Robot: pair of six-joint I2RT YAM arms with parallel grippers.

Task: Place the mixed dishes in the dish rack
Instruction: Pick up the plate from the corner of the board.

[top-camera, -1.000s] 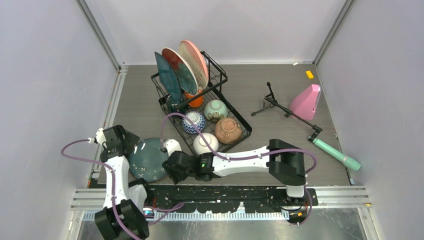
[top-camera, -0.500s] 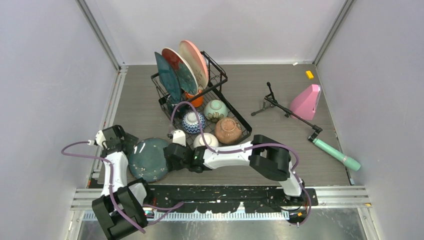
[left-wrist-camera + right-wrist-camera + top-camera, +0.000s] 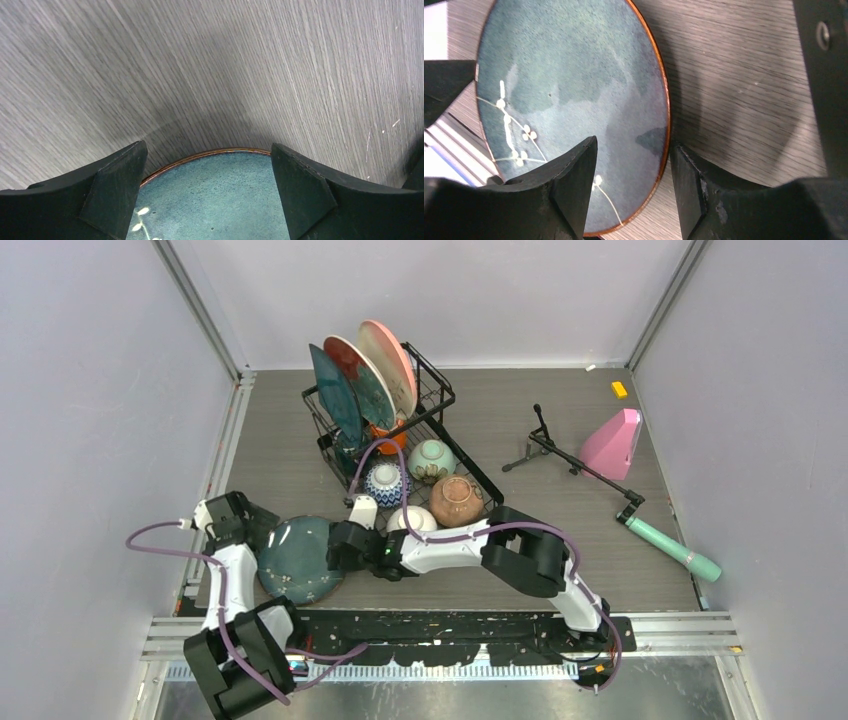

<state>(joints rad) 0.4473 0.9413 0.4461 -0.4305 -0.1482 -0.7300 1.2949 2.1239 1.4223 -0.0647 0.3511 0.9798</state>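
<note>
A dark teal plate [image 3: 297, 558] with a brown rim lies on the table at the front left, outside the dish rack [image 3: 445, 398]. My left gripper [image 3: 252, 531] is open at its left rim; in the left wrist view the plate [image 3: 215, 195] lies between the spread fingers [image 3: 207, 146]. My right gripper [image 3: 337, 546] is open at the plate's right edge. In the right wrist view the rim [image 3: 665, 125] runs between the jaws [image 3: 633, 146], one finger over the plate and one beside it. The rack holds three upright plates, an orange mug and mint, blue-patterned, tan and white bowls.
A black tripod [image 3: 545, 445], a pink wedge [image 3: 612, 443] and a mint cylinder [image 3: 672, 547] lie on the right of the table. A small yellow block [image 3: 620, 389] is at the back right. Grey walls close in both sides.
My right gripper has moved left and a little away from me, from the plate's near right side up to its right edge. The left arm has hardly moved.
</note>
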